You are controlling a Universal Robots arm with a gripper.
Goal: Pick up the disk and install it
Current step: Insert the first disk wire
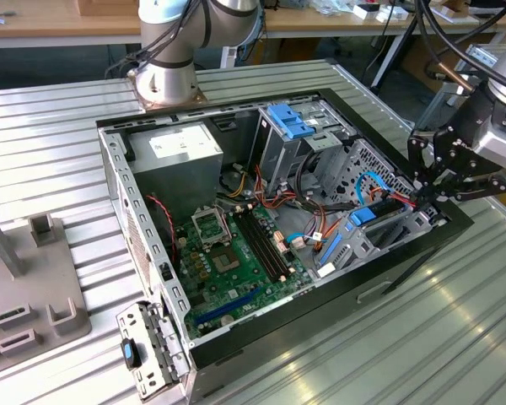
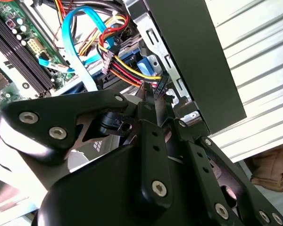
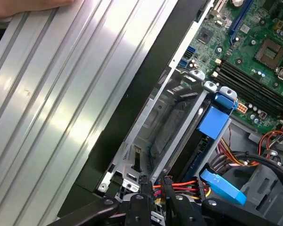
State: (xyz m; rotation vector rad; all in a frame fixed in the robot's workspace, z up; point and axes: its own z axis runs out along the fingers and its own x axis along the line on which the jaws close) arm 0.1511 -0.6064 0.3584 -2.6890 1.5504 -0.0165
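The disk [image 1: 367, 216] lies in a metal bay at the corner of the open computer case [image 1: 236, 333] on the exterior view's right, and its blue rail end [image 3: 213, 121] shows beside an unfilled metal slot [image 3: 170, 122]. My gripper [image 1: 422, 199] hangs over that corner by the case's black wall. Its fingers [image 2: 148, 94] stand slightly apart, with a narrow gap between them. The tips sit right beside a black connector [image 2: 161, 85] on a bundle of red and yellow wires [image 2: 127, 70]. In the second wrist view a blue part of the disk [image 2: 144, 66] shows just behind those wires.
The case holds a green motherboard [image 1: 236, 253], a grey power supply [image 1: 175, 156], a light-blue latch plate [image 1: 288, 122] and a curved blue cable [image 2: 78, 42]. The arm's base [image 1: 169, 76] stands behind it. A grey fixture [image 1: 25, 287] sits at the exterior view's left. A hand [image 3: 33, 4] shows over the ribbed table.
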